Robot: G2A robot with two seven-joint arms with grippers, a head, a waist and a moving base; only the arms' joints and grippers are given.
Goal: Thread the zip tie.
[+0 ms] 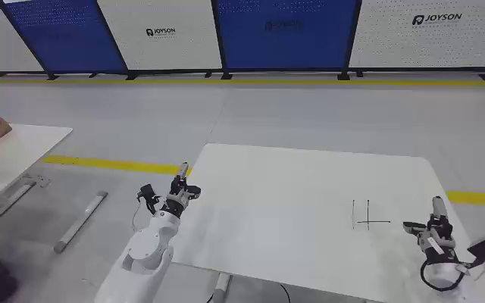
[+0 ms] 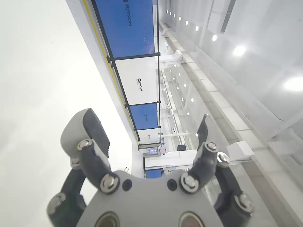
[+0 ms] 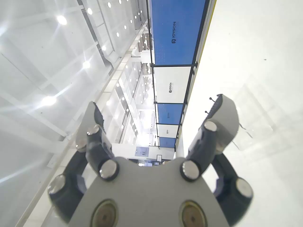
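Three thin black zip ties (image 1: pixel 367 215) lie flat on the white table (image 1: pixel 288 212) toward its right side, two running away from me and one crossing them. My right gripper (image 1: pixel 437 204) stands open by the table's right edge, to the right of the ties. In the right wrist view its fingers (image 3: pixel 156 100) are spread with nothing between them, and the heads of the zip ties (image 3: pixel 210 98) show just past one fingertip. My left gripper (image 1: pixel 182 173) is at the table's left edge, far from the ties, open and holding nothing (image 2: pixel 146 116).
A second white table (image 1: pixel 23 151) stands at the far left. A grey bar (image 1: pixel 79 221) lies on the floor beside my left arm. Blue and white partition panels (image 1: pixel 288 34) line the back behind a yellow floor stripe (image 1: pixel 114 163).
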